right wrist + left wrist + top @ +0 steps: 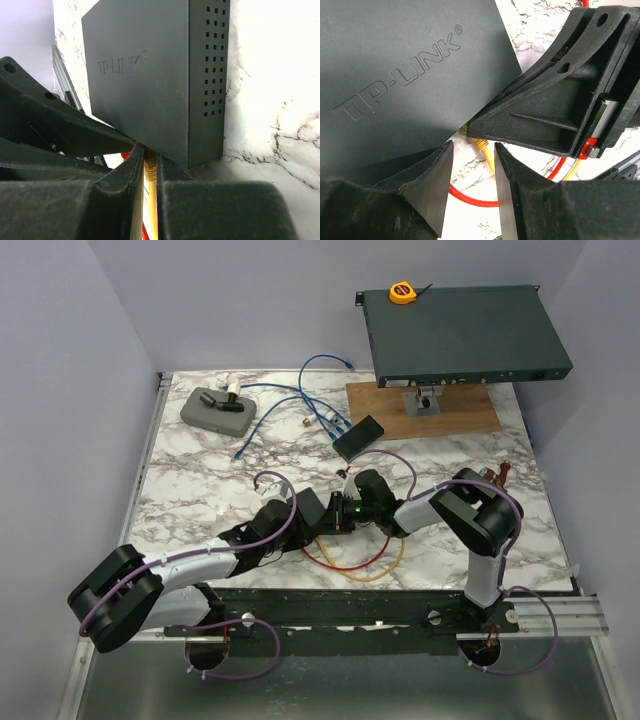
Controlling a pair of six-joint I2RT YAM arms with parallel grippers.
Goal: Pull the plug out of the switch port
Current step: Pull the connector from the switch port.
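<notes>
A small black TP-LINK switch (358,438) lies mid-table; it also shows in the left wrist view (395,75) and the right wrist view (150,75). A yellow plug (150,172) sits in its near edge port, and it also shows in the left wrist view (481,146). My right gripper (150,165) is shut on the yellow plug right at the switch, and in the top view it (352,485) is just below the switch. My left gripper (474,165) is open and empty, close beside the right one, with the yellow cable just beyond its jaws. In the top view the left gripper (308,533) is near the right one.
A large rack switch (460,335) stands on a wooden board (420,408) at the back right, with a yellow tape measure (402,292) on it. Blue cables (300,400) and a grey block (218,410) lie at the back left. Red and yellow cable loops (365,565) lie near the front.
</notes>
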